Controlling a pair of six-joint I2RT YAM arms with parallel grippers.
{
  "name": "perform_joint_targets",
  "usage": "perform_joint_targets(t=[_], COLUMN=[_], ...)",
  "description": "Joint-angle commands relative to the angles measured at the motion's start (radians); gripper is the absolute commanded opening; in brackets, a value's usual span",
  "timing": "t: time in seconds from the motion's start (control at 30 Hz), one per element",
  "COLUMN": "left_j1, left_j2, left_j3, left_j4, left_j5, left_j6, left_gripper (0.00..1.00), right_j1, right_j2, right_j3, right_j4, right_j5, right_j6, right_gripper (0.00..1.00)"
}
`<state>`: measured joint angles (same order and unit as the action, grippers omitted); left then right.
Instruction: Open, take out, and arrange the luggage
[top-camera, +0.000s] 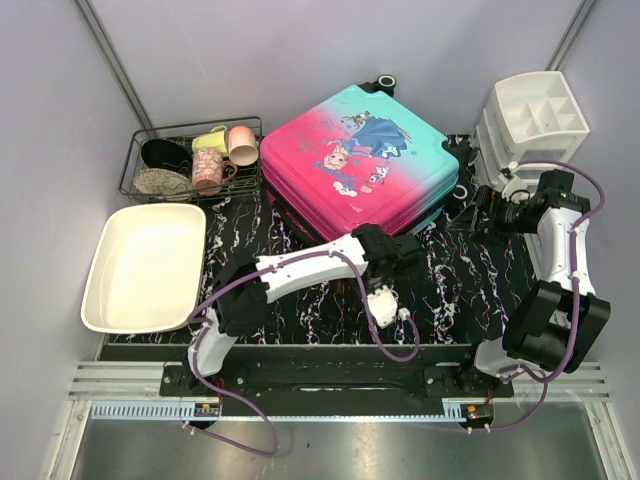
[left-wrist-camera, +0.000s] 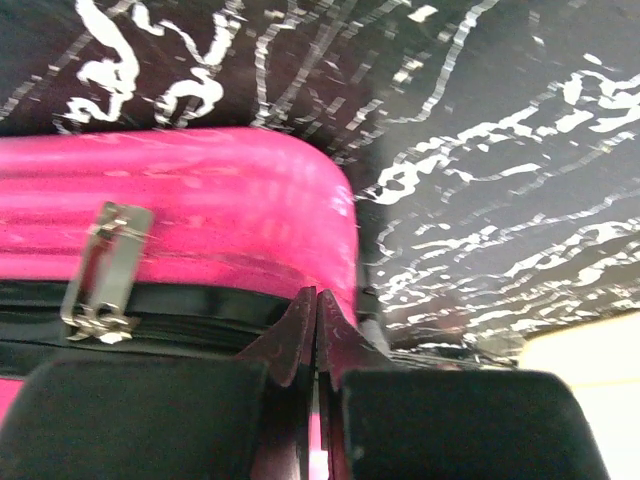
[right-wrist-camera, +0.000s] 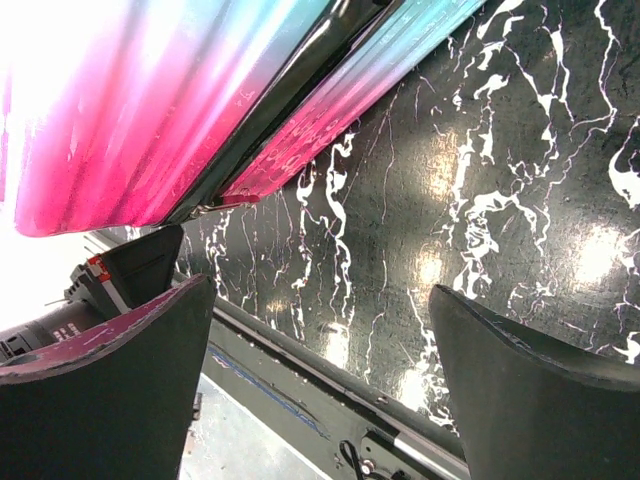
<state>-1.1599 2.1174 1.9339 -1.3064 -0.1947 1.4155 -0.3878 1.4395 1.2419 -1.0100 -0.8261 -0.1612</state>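
The luggage (top-camera: 360, 165) lies flat and closed on the black marbled mat, teal at the back fading to pink in front, with a cartoon print on its lid. My left gripper (top-camera: 405, 243) is at its near corner. In the left wrist view the fingers (left-wrist-camera: 317, 292) are pressed together against the pink shell (left-wrist-camera: 200, 200), right at the black zipper line. A metal zipper pull (left-wrist-camera: 100, 270) hangs to their left, outside them. My right gripper (top-camera: 462, 215) stands open beside the suitcase's right side; its wrist view shows the shell (right-wrist-camera: 150, 110) up left and only mat between the fingers (right-wrist-camera: 322, 290).
A wire basket (top-camera: 190, 160) with cups and a bowl stands at the back left. A white rectangular tub (top-camera: 145, 265) lies on the left end of the mat. A white drawer organizer (top-camera: 530, 120) stands at the back right, just behind the right arm.
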Motion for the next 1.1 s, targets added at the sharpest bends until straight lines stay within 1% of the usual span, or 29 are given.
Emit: perform_joint_targets(t=[0.0,0.1,0.17,0.23,0.27,0.3,0.37,0.4,0.43,0.47,0.5,0.53,0.57,0.6,0.63,0.73,0.77,0.8,0.83,0.9,0.93,0.97,1.0,1.03,1.07], left_j1=[0.000,-0.003,-0.004,-0.004,-0.003,0.003,0.029,0.043,0.075,0.091,0.109,0.153,0.179,0.209,0.271,0.310,0.330,0.360,0.426,0.501,0.590,0.635,0.729,0.779,0.825], left_j2=[-0.126,-0.174,-0.197,-0.215,-0.217,-0.218,-0.221,-0.229,-0.240,-0.256,-0.301,-0.330,-0.359,-0.423,-0.453,-0.554,-0.574,-0.592,-0.597,-0.616,-0.622,-0.628,-0.645,-0.657,-0.681], left_j3=[-0.082,-0.159,-0.171,-0.156,-0.132,-0.057,0.034,0.107,0.128,0.135,0.123,0.108,0.087,0.036,0.010,-0.091,-0.105,-0.095,-0.090,-0.087,-0.087,-0.098,-0.105,-0.118,-0.153], left_j4=[-0.240,-0.240,-0.238,-0.226,-0.220,-0.226,-0.226,-0.228,-0.225,-0.182,-0.157,-0.131,-0.054,-0.009,0.039,0.197,0.208,0.211,0.226,0.242,0.257,0.268,0.280,0.309,0.324], left_j5=[-0.025,-0.017,-0.005,0.027,0.050,0.126,0.233,0.329,0.369,0.417,0.441,0.466,0.506,0.526,0.537,0.387,0.379,0.402,0.419,0.463,0.491,0.539,0.567,0.598,0.665], left_j6=[-0.021,-0.024,-0.032,-0.075,-0.104,-0.172,-0.269,-0.367,-0.418,-0.472,-0.566,-0.616,-0.671,-0.787,-0.853,-0.973,-1.003,-1.050,-1.079,-1.163,-1.191,-1.223,-1.283,-1.315,-1.349], left_gripper=[0.00,0.00,0.00,0.00,0.16,0.28,0.55,0.61,0.75,0.81,0.82,0.83,0.84,0.85,0.86,0.86,0.87,0.88,0.89,0.92,0.96,0.97,0.99,0.99,0.99], right_j1=[0.003,0.001,0.001,0.003,0.003,0.004,0.006,0.018,0.026,0.035,0.056,0.073,0.092,0.148,0.174,0.251,0.265,0.286,0.343,0.381,0.417,0.438,0.449,0.460,0.502], right_j2=[-0.002,0.002,0.002,-0.002,-0.017,-0.028,-0.077,-0.094,-0.137,-0.157,-0.177,-0.207,-0.220,-0.231,-0.247,-0.277,-0.286,-0.295,-0.301,-0.298,-0.309,-0.326,-0.349,-0.416,-0.451], right_j3=[0.054,0.056,0.059,0.062,0.054,0.047,0.001,-0.018,-0.041,-0.080,-0.100,-0.117,-0.149,-0.160,-0.173,-0.205,-0.228,-0.248,-0.259,-0.291,-0.329,-0.358,-0.393,-0.468,-0.505], right_j4=[0.013,0.013,0.008,0.001,-0.002,-0.004,0.001,0.011,0.036,0.040,0.047,0.051,0.053,0.054,0.051,0.089,0.121,0.170,0.216,0.250,0.296,0.336,0.393,0.519,0.583], right_j5=[-0.036,-0.045,-0.057,-0.103,-0.120,-0.172,-0.226,-0.251,-0.261,-0.269,-0.277,-0.278,-0.274,-0.248,-0.234,-0.194,-0.194,-0.148,-0.122,-0.062,-0.061,-0.074,-0.074,-0.068,-0.045], right_j6=[-0.023,-0.029,-0.044,-0.081,-0.096,-0.109,-0.175,-0.184,-0.204,-0.221,-0.247,-0.262,-0.277,-0.306,-0.325,-0.339,-0.330,-0.280,-0.285,-0.290,-0.275,-0.249,-0.156,-0.106,-0.060], right_gripper=[0.97,0.97,0.97,0.97,0.97,0.97,0.96,0.96,0.96,0.95,0.95,0.95,0.94,0.93,0.92,0.87,0.86,0.83,0.79,0.75,0.72,0.69,0.66,0.64,0.64])
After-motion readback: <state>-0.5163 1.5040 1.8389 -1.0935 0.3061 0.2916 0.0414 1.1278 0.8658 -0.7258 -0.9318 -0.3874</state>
